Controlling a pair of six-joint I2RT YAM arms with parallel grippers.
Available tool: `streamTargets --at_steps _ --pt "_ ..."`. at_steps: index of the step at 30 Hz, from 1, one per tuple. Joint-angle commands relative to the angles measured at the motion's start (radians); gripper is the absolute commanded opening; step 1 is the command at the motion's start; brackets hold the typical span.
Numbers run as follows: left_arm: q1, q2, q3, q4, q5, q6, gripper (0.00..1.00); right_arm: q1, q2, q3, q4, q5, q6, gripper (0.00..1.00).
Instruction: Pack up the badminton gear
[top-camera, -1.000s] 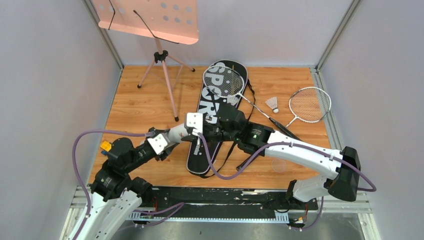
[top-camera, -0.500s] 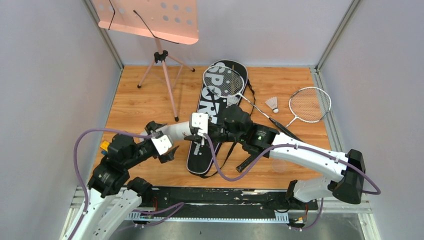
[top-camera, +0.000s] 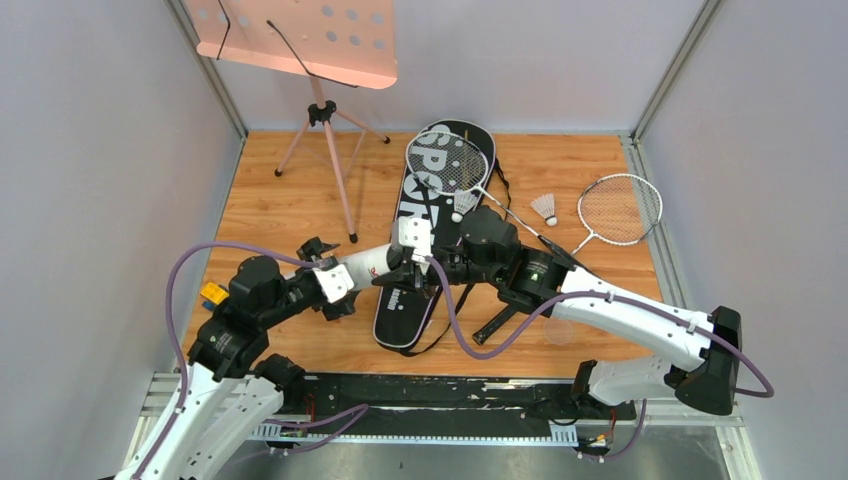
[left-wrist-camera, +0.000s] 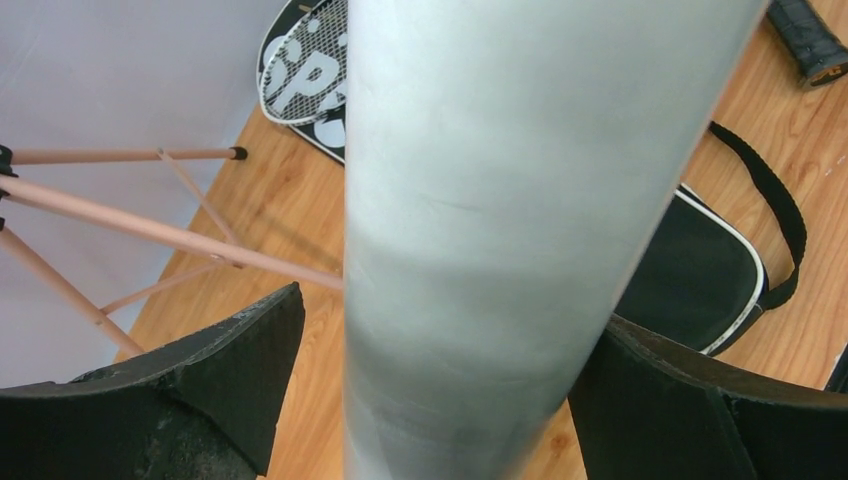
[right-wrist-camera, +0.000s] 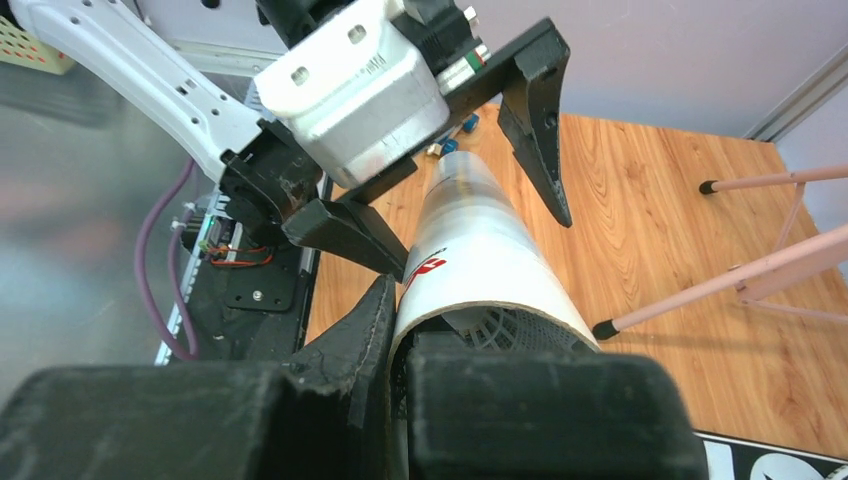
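Observation:
The long white tube (top-camera: 365, 262) hangs tilted above the black SPORT bag (top-camera: 412, 205). My right gripper (top-camera: 396, 272) is shut on the rim of its open end (right-wrist-camera: 400, 340), one finger inside and one outside. A white shuttlecock (right-wrist-camera: 510, 325) sits inside the tube (right-wrist-camera: 480, 240). My left gripper (top-camera: 340, 272) is open and straddles the other end of the tube (left-wrist-camera: 480, 250), with its fingers (left-wrist-camera: 235, 365) off the wall. One racket (top-camera: 448, 162) lies on the bag. Another racket (top-camera: 620, 208) and a shuttlecock (top-camera: 545, 207) lie at the right.
The pink music stand (top-camera: 300, 40) stands at the back left, its tripod legs (top-camera: 340, 190) reaching close to the bag. A small yellow and blue toy (top-camera: 212, 293) lies by the left wall. Another shuttlecock (top-camera: 462, 205) rests on the bag. Grey walls close in both sides.
My left gripper has opened around the tube. My right gripper has stayed closed on the tube's rim, and both arms with the tube have shifted a little to the right.

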Motion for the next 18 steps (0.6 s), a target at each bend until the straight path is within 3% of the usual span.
streamTargets --at_steps 1,4,9,12,14,18 --pt "0.001 0.003 -0.017 0.042 0.019 0.001 0.98 0.001 -0.056 0.004 0.094 -0.074 0.061 0.00" --pt "0.001 -0.013 -0.022 0.036 0.045 -0.015 0.92 0.002 -0.057 -0.004 0.092 -0.069 0.082 0.01" --pt "0.001 -0.077 -0.066 0.059 0.061 -0.067 0.78 0.000 -0.064 -0.030 0.139 -0.037 0.121 0.15" --pt "0.001 -0.102 -0.089 0.071 0.075 -0.089 0.74 0.000 -0.066 -0.026 0.146 -0.011 0.160 0.35" --pt "0.001 -0.117 -0.105 0.082 0.084 -0.107 0.69 0.001 -0.077 -0.035 0.163 0.027 0.205 0.55" --pt "0.001 -0.188 -0.148 0.137 0.080 -0.159 0.61 0.000 -0.154 -0.102 0.221 0.113 0.319 0.74"
